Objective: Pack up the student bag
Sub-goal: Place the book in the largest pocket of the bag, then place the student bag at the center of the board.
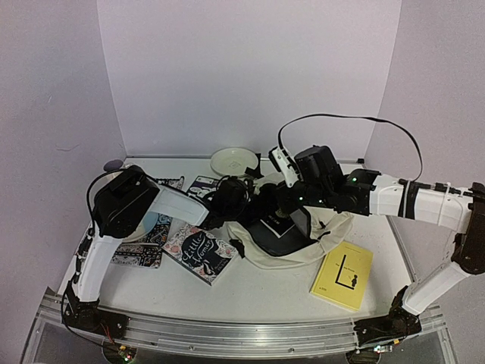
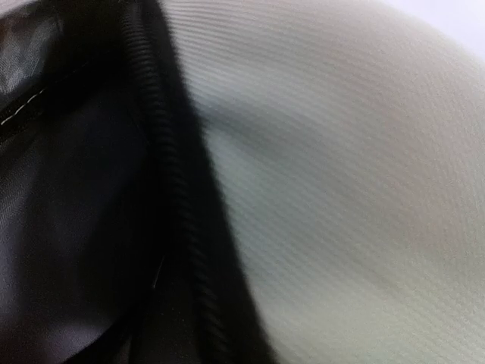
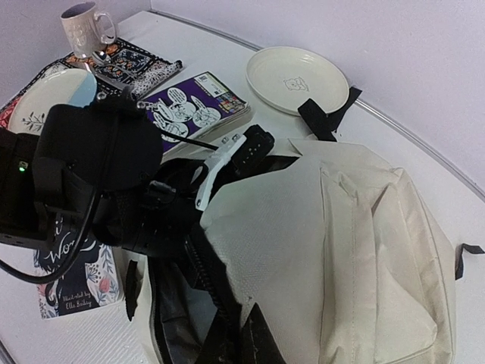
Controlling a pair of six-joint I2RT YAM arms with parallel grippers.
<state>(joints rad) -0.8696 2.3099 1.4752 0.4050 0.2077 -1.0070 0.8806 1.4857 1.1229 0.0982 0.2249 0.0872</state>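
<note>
The cream student bag [image 1: 318, 241] lies mid-table with its zipper open, and a black book [image 1: 274, 230] shows in the opening. My left gripper [image 1: 236, 199] is at the left end of the raised flap and appears shut on its zipper edge [image 3: 198, 267]. The left wrist view shows only cream fabric [image 2: 348, 197] and the dark zipper [image 2: 170, 189] pressed close; its fingers are hidden. My right gripper [image 3: 246, 343] is shut on the same flap edge nearer me, over the bag [image 3: 356, 243] in the right wrist view. In the top view, the right gripper [image 1: 292, 214] is above the opening.
A yellow book [image 1: 342, 274] lies right of the bag. A dark floral book [image 1: 198, 254] lies to its left. A purple book [image 1: 203, 184] and a cream plate [image 1: 235, 161] sit behind. A patterned placemat [image 1: 140, 249] with a plate and a mug [image 3: 87, 29] is far left.
</note>
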